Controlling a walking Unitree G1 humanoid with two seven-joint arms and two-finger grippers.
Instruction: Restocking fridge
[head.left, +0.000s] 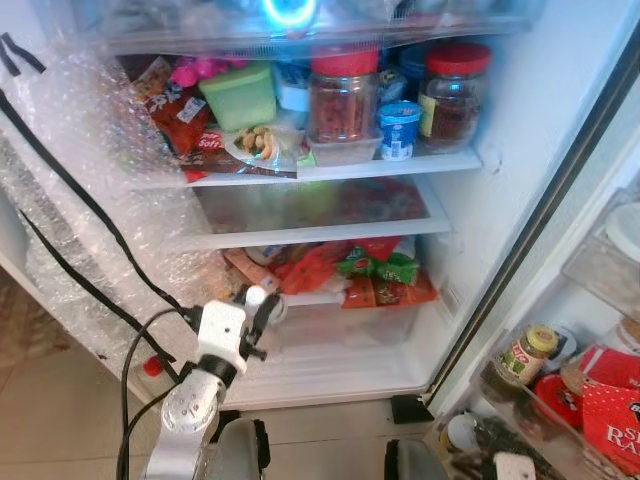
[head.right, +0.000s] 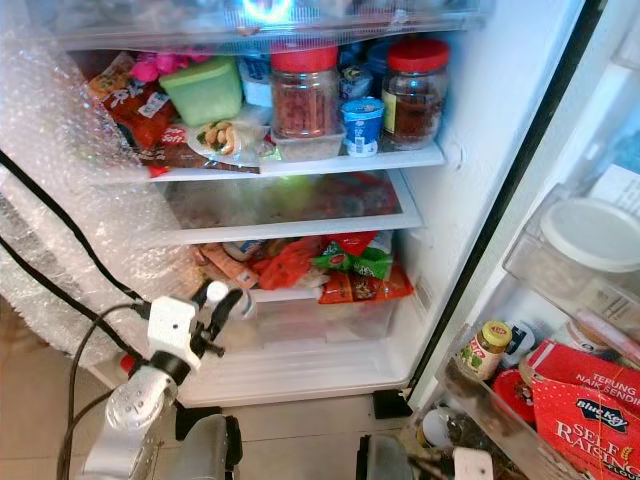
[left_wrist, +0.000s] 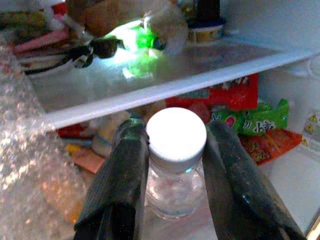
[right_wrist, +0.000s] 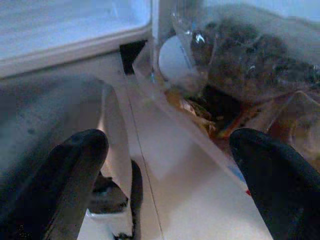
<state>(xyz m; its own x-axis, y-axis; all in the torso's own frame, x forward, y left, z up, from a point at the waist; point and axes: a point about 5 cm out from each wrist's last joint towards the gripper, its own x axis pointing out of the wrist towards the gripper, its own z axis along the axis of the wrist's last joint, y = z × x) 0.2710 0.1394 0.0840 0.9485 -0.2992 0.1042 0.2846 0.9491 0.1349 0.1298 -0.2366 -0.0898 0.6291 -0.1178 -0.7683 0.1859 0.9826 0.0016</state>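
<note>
Left wrist view: left end effector (left_wrist: 175, 165) clamps a white-capped clear bottle (left_wrist: 176, 170); placing underway, next reach onto the lower fridge shelf (head.left: 320, 236).

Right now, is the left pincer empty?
No, the left pincer grips a small clear bottle just under its white cap.

Left hand (left_wrist: 175, 165) raised, fingers clamped; right hand (right_wrist: 170, 185) spread wide
</note>
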